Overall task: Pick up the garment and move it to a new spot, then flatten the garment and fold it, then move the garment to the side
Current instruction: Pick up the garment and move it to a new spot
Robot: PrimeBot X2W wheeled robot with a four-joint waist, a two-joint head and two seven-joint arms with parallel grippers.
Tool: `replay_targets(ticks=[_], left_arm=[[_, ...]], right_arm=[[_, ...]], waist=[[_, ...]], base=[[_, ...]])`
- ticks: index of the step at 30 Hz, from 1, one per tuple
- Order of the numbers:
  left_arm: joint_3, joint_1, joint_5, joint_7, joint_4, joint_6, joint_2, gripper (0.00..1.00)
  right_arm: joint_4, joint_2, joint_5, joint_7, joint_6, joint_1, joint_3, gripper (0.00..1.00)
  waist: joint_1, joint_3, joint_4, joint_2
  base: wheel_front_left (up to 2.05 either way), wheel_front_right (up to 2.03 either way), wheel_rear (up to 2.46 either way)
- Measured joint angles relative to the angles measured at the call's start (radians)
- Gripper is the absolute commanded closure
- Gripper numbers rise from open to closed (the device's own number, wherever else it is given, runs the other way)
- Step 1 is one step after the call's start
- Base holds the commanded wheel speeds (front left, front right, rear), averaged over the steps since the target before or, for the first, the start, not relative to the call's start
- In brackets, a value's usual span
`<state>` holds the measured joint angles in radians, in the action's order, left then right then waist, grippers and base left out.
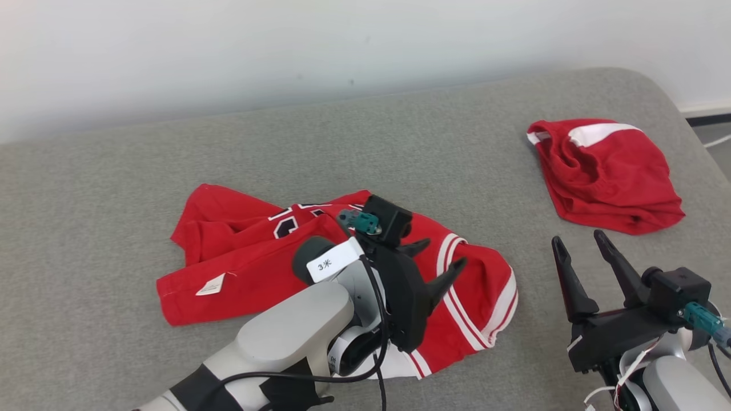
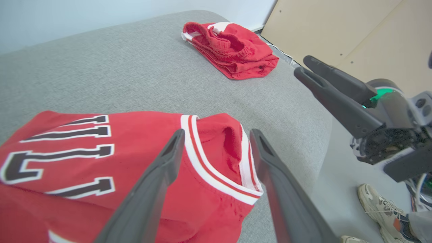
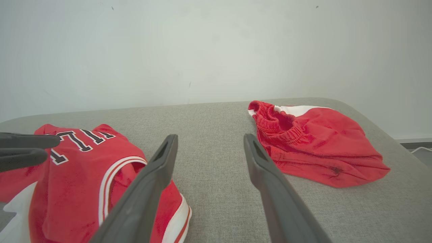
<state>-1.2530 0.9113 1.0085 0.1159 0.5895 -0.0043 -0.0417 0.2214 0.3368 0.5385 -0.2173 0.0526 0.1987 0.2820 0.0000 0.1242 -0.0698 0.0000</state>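
The left arm reaches up from the lower edge of the head view, its wrist turned so the left gripper [image 1: 445,252] points rightward over the red jersey [image 1: 240,257]. The jersey lies crumpled mid-cushion [image 1: 400,142], with black numerals and white-striped hems showing. The left gripper's fingers are spread wide and hold nothing; contact with the cloth cannot be judged. The right gripper [image 1: 578,237] stands beside the jersey, likewise spread and empty. Red shorts [image 1: 611,171] lie well apart.

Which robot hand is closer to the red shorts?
Right. The right gripper points at the shorts, close but not touching; the left gripper hangs over the jersey, farther off.
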Motion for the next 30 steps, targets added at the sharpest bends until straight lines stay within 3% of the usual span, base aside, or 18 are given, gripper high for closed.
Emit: replay_targets(ticks=[9,15,22,30], left_arm=[[0.002,-0.052,-0.053,-0.105,0.055,0.063,-0.002,0.0],[0.019,-0.07,-0.105,-0.199,0.056,0.111,-0.055,0.0],[0.064,-0.122,-0.127,-0.296,0.057,0.128,-0.114,0.0],[0.145,-0.198,-0.143,-0.328,0.119,0.128,-0.156,0.0]], right_arm=[[-0.015,-0.009,0.019,-0.003,-0.017,-0.052,0.012,0.0],[-0.05,-0.016,0.042,-0.003,-0.022,-0.109,0.015,0.0],[-0.083,-0.027,0.063,0.002,-0.028,-0.121,0.02,0.0],[-0.121,-0.045,0.077,0.03,-0.04,-0.152,0.052,0.0]], waist=[[0.0,-0.04,0.057,0.0],[0.0,-0.059,0.093,0.0],[0.0,-0.071,0.139,0.0],[-0.0001,-0.084,0.167,-0.0001]], base=[[0.0,0.0,0.0],[0.0,0.0,0.0],[0.0,0.0,0.0],[0.0,0.0,0.0]])
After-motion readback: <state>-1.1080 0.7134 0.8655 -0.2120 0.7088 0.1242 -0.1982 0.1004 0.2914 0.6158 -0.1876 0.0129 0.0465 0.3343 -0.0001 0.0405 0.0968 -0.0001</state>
